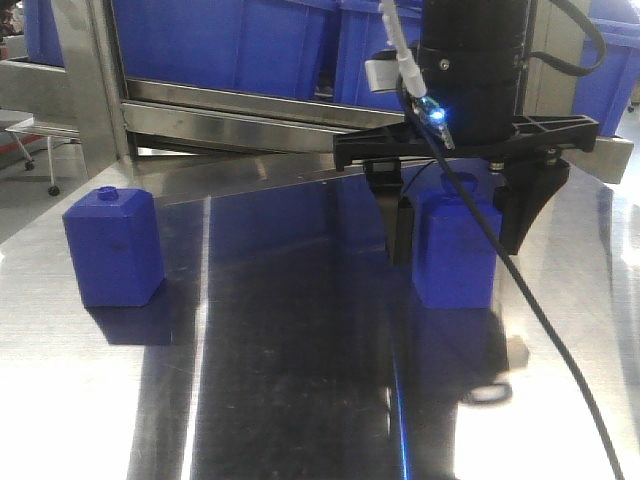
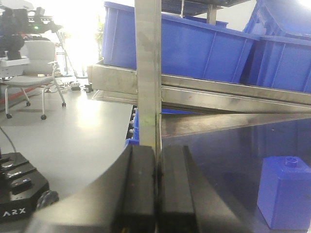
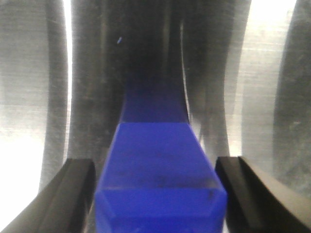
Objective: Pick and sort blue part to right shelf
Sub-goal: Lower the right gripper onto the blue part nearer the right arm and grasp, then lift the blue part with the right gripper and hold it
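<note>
Front-facing view: right gripper (image 1: 457, 250) is released, its jaws straddling the blue part (image 1: 455, 275), which stands on the steel table (image 1: 290, 400). The part's top is visible under the wrist.

Right wrist view: fingers (image 3: 73, 194) are seen at 9 and 3 o'clock of the part, and a narrow gap seems to remain on each side.

Judgement: the jaws should be centred, kept low on the flat flanks and closed squarely before any lift.

Left gripper (image 2: 155, 194) is clenched on nothing.

Count:
- Blue blocks, two: the part, and a knobbed block (image 1: 112, 245) at its 9 o'clock, well apart.
- Grippers, two.
- Blue bins (image 1: 230, 40), at least two.
</note>
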{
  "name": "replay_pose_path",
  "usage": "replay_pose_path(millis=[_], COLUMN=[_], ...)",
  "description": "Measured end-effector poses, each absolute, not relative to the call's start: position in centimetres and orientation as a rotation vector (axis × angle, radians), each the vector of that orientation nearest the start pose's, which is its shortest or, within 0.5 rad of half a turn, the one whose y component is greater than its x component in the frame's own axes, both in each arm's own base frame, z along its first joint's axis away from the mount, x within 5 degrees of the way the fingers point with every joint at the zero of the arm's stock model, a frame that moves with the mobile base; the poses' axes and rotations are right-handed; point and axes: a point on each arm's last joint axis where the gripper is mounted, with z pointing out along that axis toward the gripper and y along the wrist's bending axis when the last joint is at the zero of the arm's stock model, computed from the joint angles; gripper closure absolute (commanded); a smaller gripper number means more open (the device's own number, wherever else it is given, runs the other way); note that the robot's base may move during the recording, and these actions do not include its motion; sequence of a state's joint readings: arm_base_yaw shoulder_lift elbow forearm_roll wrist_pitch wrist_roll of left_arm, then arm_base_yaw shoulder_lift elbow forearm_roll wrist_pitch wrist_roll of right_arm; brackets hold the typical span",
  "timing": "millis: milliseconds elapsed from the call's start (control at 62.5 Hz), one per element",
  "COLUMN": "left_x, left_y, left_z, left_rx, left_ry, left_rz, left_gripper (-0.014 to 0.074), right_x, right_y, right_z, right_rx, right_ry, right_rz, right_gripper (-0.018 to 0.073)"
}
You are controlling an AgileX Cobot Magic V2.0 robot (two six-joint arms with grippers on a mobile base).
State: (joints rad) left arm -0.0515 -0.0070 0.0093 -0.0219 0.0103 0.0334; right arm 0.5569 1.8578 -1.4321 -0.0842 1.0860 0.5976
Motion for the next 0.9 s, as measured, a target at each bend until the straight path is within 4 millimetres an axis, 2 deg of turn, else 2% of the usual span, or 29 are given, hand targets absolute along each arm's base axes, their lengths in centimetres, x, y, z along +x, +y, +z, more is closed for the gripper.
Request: replay_pose_path(millis=[96, 272, 352, 592, 768, 896], left_x=[5.6, 5.6, 5.6, 5.6, 5.6, 5.6], left_y=[-0.3, -0.3, -0.3, -0.3, -0.3, -0.3], left_z=[20.9, 20.9, 20.9, 20.9, 20.9, 20.9], left_rx=[0.047, 0.047, 0.047, 0.047, 0.047, 0.047], left_ry=[1.496, 1.496, 1.496, 1.496, 1.496, 1.496], left_rz=[-0.032, -0.032, -0.032, -0.032, -0.032, -0.032], left_gripper=[0.0472, 0.0472, 0.0472, 0.0472, 0.0472, 0.0472], right_x=[32.1, 32.1, 32.1, 32.1, 31.6, 31.4], right_y=[19.2, 19.2, 19.2, 19.2, 18.6, 17.3], right_z=[23.1, 23.1, 23.1, 23.3, 25.5, 26.9], right_rx=[0.011, 0.011, 0.011, 0.012, -0.097, -0.215], right_ry=[2.975, 2.976, 2.976, 2.97, 2.909, 2.83], right_rz=[0.026, 0.027, 0.027, 0.032, 0.071, 0.121], right_gripper=[0.0008, 0.0164, 0.0194, 0.0203, 0.0203, 0.0203])
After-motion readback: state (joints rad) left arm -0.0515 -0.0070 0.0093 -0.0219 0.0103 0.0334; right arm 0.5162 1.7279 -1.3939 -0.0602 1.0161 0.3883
